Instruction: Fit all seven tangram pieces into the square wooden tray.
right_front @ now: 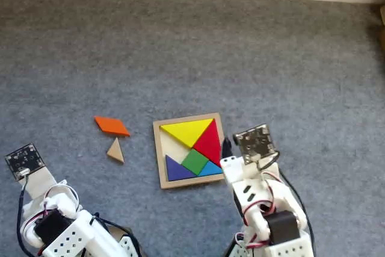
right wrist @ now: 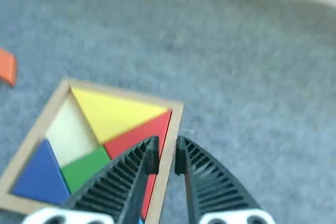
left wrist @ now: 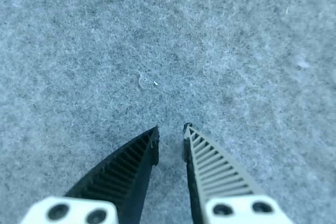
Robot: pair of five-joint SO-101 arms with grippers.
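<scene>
**Five pieces seated, two still out on the bench**

From my remote station, the square wooden tray (right_front: 157,156) (right wrist: 126,94) lies on the grey felt-covered bench (right_front: 271,58), between the two arms. It holds a large yellow triangle (right_front: 187,130) (right wrist: 113,113), a red triangle (right_front: 209,142) (right wrist: 137,137), a green square (right_front: 195,161) (right wrist: 84,167), a dark blue triangle (right_front: 175,170) (right wrist: 35,176) and a light blue piece (right_front: 210,169). A pale bare patch of the tray floor shows along its left side.

An orange parallelogram (right_front: 112,126) and a small natural-wood triangle (right_front: 115,150) lie near each other on the bench to the left of the tray, apart from it.

The right gripper (right_front: 227,147) (right wrist: 166,142) sits at the tray's right rim, fingers slightly parted, with the rim visible in the gap; I cannot tell whether they touch it. The left gripper (left wrist: 170,129) hangs over bare felt, fingers narrowly spread and holding nothing.
</scene>
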